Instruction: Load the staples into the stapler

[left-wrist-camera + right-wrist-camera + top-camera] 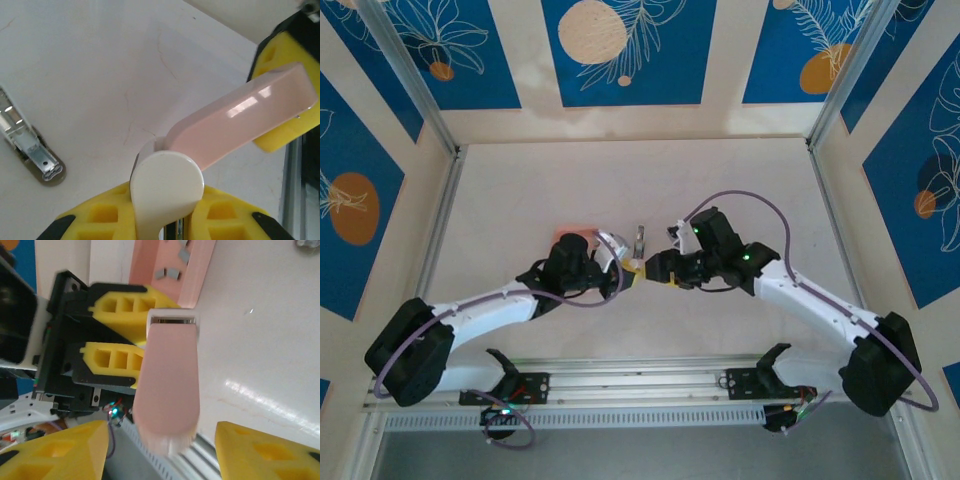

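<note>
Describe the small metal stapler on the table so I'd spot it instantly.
On the white table, find the salmon-pink tray near the middle. Just right of it lies the stapler: slim, bare shiny metal, unlike the pink things nearby.

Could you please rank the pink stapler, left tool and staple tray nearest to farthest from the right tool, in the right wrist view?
1. Pink stapler, between the right tool's open fingers.
2. Left tool, gripping its far end, left.
3. Staple tray, top, beyond.

Staples [172,273] in tray [204,270], stapler [240,120] in left hand [162,220]
</note>
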Controlling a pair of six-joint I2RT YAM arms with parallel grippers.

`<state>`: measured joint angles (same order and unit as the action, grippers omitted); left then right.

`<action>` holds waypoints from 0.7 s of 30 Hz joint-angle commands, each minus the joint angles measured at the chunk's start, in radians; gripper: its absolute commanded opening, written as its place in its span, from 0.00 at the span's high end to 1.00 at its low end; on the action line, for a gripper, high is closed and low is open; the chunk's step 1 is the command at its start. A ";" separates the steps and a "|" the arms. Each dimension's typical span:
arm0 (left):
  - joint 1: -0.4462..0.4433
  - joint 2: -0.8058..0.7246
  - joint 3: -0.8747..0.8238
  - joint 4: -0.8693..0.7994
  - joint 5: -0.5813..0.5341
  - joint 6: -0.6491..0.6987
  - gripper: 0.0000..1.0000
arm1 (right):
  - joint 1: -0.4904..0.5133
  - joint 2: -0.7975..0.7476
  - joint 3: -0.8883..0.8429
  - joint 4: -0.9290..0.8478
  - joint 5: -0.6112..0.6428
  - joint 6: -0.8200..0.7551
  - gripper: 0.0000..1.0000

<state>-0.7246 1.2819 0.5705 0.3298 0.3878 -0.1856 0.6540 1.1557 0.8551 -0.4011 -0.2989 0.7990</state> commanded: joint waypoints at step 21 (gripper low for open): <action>-0.035 0.021 -0.080 0.167 -0.201 -0.657 0.88 | 0.339 -0.061 -0.056 0.080 0.729 0.160 0.39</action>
<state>-0.7486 1.2980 0.4995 0.4511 0.2043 -0.7914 0.9859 1.0805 0.8143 -0.3588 0.3664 0.9211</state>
